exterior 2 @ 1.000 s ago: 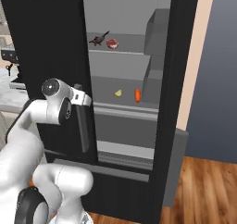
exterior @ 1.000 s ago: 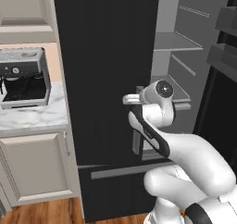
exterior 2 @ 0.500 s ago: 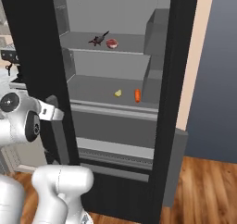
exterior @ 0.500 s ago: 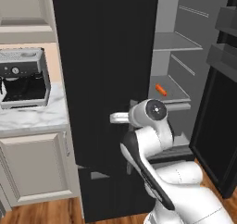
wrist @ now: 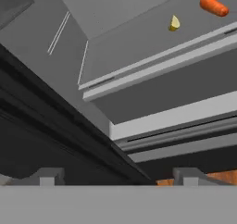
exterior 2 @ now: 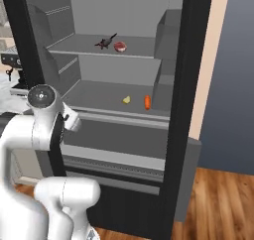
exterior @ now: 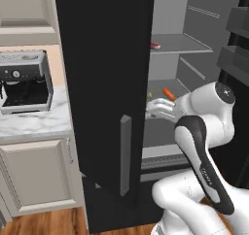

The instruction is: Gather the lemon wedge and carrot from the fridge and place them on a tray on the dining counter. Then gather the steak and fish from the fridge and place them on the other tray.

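We read the task as barely begun: fridge [exterior 2: 191,85] door stands open, nothing picked yet. All 4 foods sit inside. Lemon wedge [wrist: 174,23] and carrot [wrist: 214,6] lie on the lower shelf [exterior 2: 99,97], ahead of the gripper [wrist: 120,174] and off to its far side, just beside each other but apart. Steak [exterior 2: 120,47] and fish [exterior 2: 105,42] rest on the shelf above, higher than the hand, close together.

Gripper: fingers [wrist: 46,176] well apart, nothing between them.

No trays or dining counter visible from here, so we judge all 4 placements still to do.

Edges: the open left door [exterior: 104,83] stands close beside the hand, its edge a dark band right under the fingertips. The shelf's front lip lies between hand and lemon. Room above the lower shelf looks open, with the upper shelf overhead.
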